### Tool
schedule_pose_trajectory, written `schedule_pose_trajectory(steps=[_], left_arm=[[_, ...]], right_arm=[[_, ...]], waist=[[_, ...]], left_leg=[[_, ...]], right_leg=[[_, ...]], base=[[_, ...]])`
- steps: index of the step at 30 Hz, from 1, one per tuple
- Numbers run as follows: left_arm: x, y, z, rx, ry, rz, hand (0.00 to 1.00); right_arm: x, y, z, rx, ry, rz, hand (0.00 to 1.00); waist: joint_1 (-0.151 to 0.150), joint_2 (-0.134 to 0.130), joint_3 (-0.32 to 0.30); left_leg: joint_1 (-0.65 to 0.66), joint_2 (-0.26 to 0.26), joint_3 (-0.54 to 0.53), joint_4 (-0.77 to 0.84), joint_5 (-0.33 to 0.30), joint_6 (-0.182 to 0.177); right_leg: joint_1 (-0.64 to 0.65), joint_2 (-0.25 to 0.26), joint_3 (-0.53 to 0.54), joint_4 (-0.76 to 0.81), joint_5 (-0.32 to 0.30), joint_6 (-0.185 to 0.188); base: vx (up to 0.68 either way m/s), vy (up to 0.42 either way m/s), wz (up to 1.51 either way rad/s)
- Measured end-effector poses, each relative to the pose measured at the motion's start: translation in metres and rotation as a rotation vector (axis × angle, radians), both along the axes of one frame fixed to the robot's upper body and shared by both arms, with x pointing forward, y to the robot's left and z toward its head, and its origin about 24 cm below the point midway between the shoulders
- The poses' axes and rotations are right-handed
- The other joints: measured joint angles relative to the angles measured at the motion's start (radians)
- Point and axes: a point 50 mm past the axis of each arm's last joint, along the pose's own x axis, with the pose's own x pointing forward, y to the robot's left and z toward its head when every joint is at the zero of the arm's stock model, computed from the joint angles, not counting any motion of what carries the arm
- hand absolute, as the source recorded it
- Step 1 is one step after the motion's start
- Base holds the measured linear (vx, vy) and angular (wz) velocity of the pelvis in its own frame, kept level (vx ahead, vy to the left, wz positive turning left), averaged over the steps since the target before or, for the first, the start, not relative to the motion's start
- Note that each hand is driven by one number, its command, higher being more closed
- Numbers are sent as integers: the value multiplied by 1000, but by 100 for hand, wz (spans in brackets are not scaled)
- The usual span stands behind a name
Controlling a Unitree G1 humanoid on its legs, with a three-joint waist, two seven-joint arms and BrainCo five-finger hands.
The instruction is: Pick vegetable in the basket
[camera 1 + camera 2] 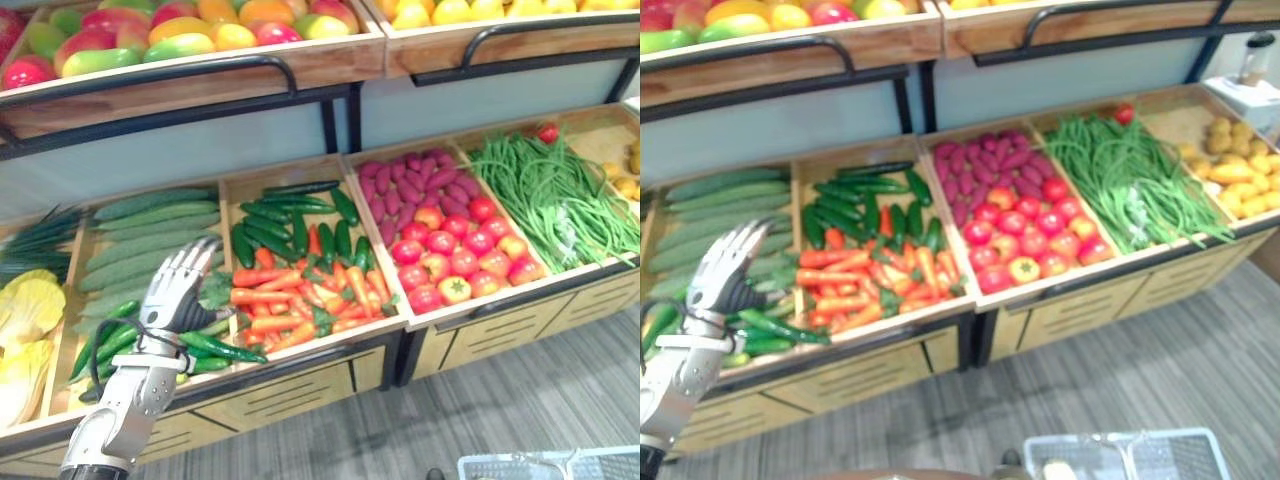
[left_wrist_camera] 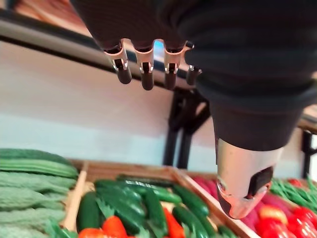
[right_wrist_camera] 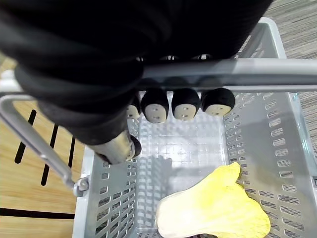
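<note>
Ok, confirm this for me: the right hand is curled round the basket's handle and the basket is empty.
One point is wrong. The right hand is curled round the handle of the basket, but it is not empty: the right wrist view shows a yellow leafy vegetable lying in it.

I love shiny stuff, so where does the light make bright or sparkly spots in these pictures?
Left wrist view: the left hand gleams on its silver thumb. Left eye view: the tomatoes carry little white glints. Right wrist view: the basket has a pale, brightly lit floor below the right hand, which is curled round the handle.
</note>
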Motion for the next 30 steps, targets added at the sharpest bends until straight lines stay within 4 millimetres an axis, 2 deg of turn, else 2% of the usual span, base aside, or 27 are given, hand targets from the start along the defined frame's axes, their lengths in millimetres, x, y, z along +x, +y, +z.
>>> schedule_pose_trajectory(steps=[5, 10, 14, 24, 26, 30], left_arm=[[15, -14, -7, 55, 128, -115, 0], [28, -27, -11, 76, 182, -168, 0], [37, -19, -15, 79, 211, -107, 0], [61, 3, -12, 69, 223, 67, 0], [64, 13, -6, 56, 198, 123, 0], [74, 20, 14, 29, 119, 175, 0]], right_arm=[[11, -2, 5, -20, -41, 43, 100], [17, -1, 8, -32, -58, 80, 100], [27, -2, 11, -44, -88, 101, 100], [41, 2, 12, -41, -112, 121, 100], [45, 2, 13, -43, -124, 125, 100], [54, 2, 16, -50, -151, 132, 100]], waist=[[-1, 9, 13], [-1, 9, 39], [0, 11, 50], [3, -5, 87], [2, -7, 102], [13, -18, 129]], left_leg=[[3, -1, 46, 2, -7, -2], [4, 3, 59, 13, -15, -7], [-17, 3, 80, 19, -18, -8], [-75, 9, 102, 37, -24, -11], [-87, 13, 103, 42, -26, -11], [-141, 19, 103, 83, -42, -10]], right_leg=[[-33, 6, 45, 15, 1, 2], [-36, 9, 56, 19, 2, 2], [-75, 11, 78, 33, 2, 3], [-148, 6, 88, 48, 4, 2], [-158, 7, 92, 49, 6, 0], [-197, 8, 110, 52, 16, 0]], base=[[-10, -5, -23], [-8, -19, -10], [0, -19, -16], [29, -16, -4], [8, -28, -4], [-27, -37, -7]])
